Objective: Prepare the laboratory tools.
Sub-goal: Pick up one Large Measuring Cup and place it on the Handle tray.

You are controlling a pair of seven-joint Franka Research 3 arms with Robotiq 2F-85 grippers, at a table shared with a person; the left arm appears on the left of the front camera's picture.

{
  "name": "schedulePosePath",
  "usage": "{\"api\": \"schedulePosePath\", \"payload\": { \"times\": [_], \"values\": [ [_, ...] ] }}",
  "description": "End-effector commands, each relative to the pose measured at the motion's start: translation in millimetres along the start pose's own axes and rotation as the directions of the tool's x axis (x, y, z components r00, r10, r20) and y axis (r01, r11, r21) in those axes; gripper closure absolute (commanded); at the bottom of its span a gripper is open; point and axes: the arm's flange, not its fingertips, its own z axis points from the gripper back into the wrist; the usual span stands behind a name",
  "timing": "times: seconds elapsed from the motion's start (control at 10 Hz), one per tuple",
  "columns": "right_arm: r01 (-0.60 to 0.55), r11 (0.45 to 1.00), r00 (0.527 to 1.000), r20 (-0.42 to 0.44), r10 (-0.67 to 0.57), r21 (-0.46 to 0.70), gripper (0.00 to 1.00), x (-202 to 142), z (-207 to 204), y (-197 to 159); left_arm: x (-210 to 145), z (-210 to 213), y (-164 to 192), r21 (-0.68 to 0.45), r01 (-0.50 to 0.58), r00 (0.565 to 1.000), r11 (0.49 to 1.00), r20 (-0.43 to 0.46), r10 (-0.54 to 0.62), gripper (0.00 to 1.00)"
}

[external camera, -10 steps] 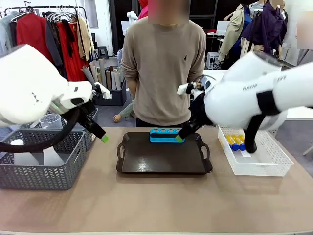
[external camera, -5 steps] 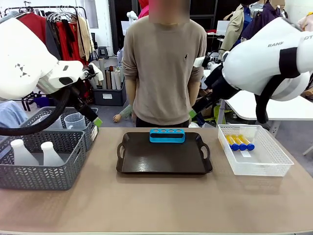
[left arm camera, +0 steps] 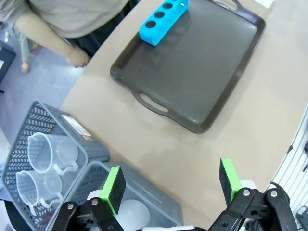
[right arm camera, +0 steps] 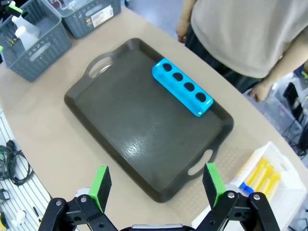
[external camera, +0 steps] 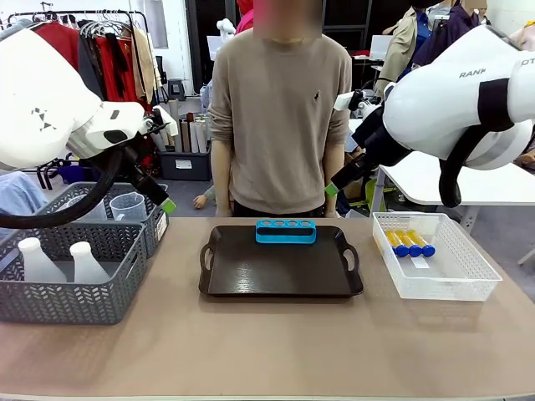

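Note:
A blue tube rack (external camera: pixel 286 231) (left arm camera: pixel 162 20) (right arm camera: pixel 182 87) lies at the far edge of the dark tray (external camera: pixel 280 280) (left arm camera: pixel 192 72) (right arm camera: pixel 130 130). Small yellow tubes with blue caps (external camera: pixel 410 243) (right arm camera: pixel 262 178) lie in the white basket (external camera: pixel 468 288). Two white flasks (external camera: pixel 38 259) stand in the near grey basket (external camera: pixel 75 305). Clear beakers (external camera: pixel 127 206) (left arm camera: pixel 45 151) sit in the grey basket behind it. My left gripper (external camera: pixel 165 203) (left arm camera: pixel 172 184) hangs open above the grey baskets, holding nothing. My right gripper (external camera: pixel 332 187) (right arm camera: pixel 157 184) is open and raised over the tray's right side.
A person stands at the far side behind the tray, hands (right arm camera: pixel 262 89) down by the table edge. The near half of the table (external camera: pixel 267 351) is bare. Clothes racks and another table stand in the background.
Both arms have risen from the table. The right gripper left the rack's end and went up and right. The left gripper lifted off the grey baskets, uncovering flasks and beaker.

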Motion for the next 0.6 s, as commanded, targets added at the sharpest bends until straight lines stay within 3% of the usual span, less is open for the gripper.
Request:
{"api": "schedulePosePath", "payload": {
  "times": [0.0,0.2,0.5],
  "values": [
    [0.002,1.000,1.000,0.005,-0.002,-0.004,0.00,0.2,0.8,-1.6,0.0,-0.1,1.2,0.004,-0.002,1.000,1.000,0.003,0.002,0.00],
    [-0.018,0.992,0.999,0.045,0.012,0.122,0.00,23.0,24.2,3.8,15.0,28.9,2.1,-0.021,0.054,0.997,0.998,0.053,-0.053,0.00],
    [-0.045,0.982,0.996,0.090,0.028,0.186,0.00,49.6,63.6,-7.7,29.5,67.7,13.1,-0.081,0.117,0.984,0.990,0.142,-0.105,0.00]
  ]
}}
